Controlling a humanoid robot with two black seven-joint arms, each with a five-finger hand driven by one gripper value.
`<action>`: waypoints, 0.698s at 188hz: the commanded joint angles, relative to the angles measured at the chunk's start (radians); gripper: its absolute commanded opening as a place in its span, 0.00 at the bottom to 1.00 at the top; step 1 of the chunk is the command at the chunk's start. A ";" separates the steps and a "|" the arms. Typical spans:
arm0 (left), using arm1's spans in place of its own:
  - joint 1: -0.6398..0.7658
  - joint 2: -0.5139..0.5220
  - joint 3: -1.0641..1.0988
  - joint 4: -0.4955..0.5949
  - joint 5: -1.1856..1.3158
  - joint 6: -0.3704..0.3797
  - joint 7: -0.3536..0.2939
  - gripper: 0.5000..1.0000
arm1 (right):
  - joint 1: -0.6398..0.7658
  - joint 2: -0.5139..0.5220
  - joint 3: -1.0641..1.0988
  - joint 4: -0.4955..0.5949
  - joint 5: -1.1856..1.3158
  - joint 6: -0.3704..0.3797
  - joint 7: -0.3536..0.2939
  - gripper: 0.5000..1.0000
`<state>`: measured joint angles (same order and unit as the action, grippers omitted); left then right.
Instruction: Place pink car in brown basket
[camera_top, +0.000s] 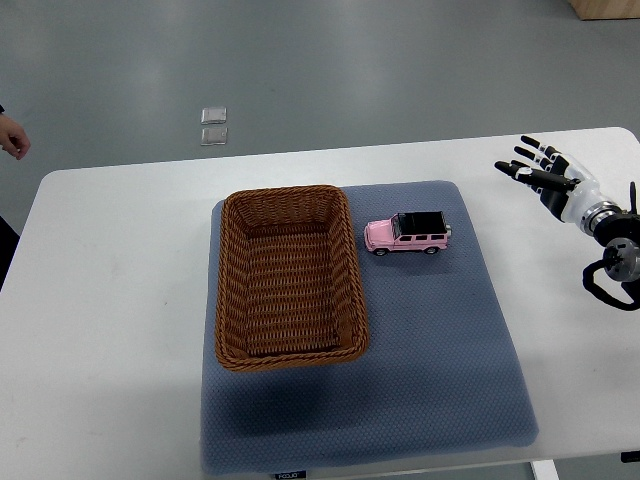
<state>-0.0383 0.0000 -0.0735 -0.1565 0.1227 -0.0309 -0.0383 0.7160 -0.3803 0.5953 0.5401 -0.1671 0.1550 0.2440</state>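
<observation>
**Pink car parked on the mat, basket empty, my hand spread at the counter's right edge**

Nearest the camera lies the front hem of the blue-grey mat (440, 380), with a small dark label at its lower edge; I cannot read it. Under the mat is the white counter (110, 330), the largest thing before me, running across nearly the whole view with rounded far corners. The mat covers its middle and carries both things I am concerned with.

Next in size is the brown basket (232, 290), a rectangular woven one sitting on the left part of the mat, its long sides running away from me. Nothing lies inside it.

My right hand (541, 170) comes in from the right edge, over the far right part of the counter, well apart from the mat. Its dark-tipped fingers (524, 153) are spread wide and hold nothing. My left arm does not show.

The pink car (407, 235) stands on its wheels on the mat just beside the basket's far right corner, apart from the rim. It has a black roof and sits side-on to me, nose pointing toward the basket.

Beyond the counter, on the grey floor (400, 60), lie two small pale square plates (213, 125), one behind the other. A person's hand (14, 138) shows at the far left edge.
</observation>
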 joint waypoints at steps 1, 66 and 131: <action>0.000 0.000 0.001 0.000 0.000 0.000 0.000 1.00 | 0.000 -0.002 0.006 0.000 0.000 0.000 0.001 0.83; 0.000 0.000 -0.003 0.000 -0.001 0.000 0.000 1.00 | 0.000 0.000 0.006 0.000 0.000 0.003 0.003 0.83; 0.000 0.000 -0.005 0.000 -0.001 0.000 0.000 1.00 | 0.002 0.000 0.014 0.001 0.000 0.054 0.003 0.83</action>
<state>-0.0384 0.0000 -0.0780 -0.1565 0.1208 -0.0302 -0.0383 0.7161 -0.3808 0.6073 0.5404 -0.1662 0.1979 0.2470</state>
